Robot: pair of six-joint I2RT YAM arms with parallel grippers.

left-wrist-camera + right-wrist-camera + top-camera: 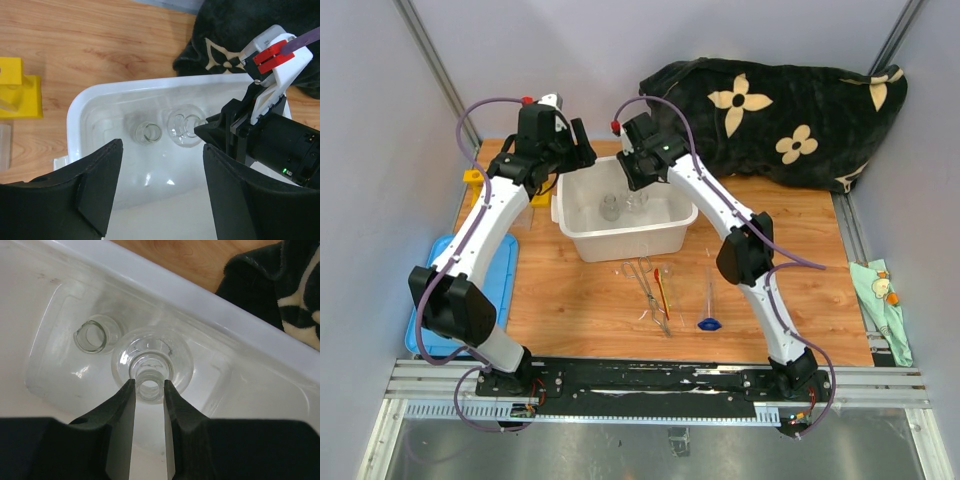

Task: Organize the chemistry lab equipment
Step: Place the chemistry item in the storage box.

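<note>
A clear glass flask (176, 359) stands in the white bin (200, 305), with my right gripper (149, 386) shut on its neck from above. A small glass beaker (93, 335) stands just left of the flask. My left gripper (162, 147) hangs open over the bin's left side, with nothing between its fingers; the beaker (148, 133) and flask (181, 131) lie beyond them. In the top view, metal tweezers (648, 285), a thin red-orange tool (662, 290) and a blue-based glass piece (709, 322) lie on the table in front of the bin (620, 240). A yellow rack (473, 178) sits at far left.
A black flower-patterned blanket (780, 110) is heaped at the back right, close behind the bin. The blue lid (500, 270) lies on the table's left edge under the left arm. A pale green cloth (882, 300) lies off the right edge.
</note>
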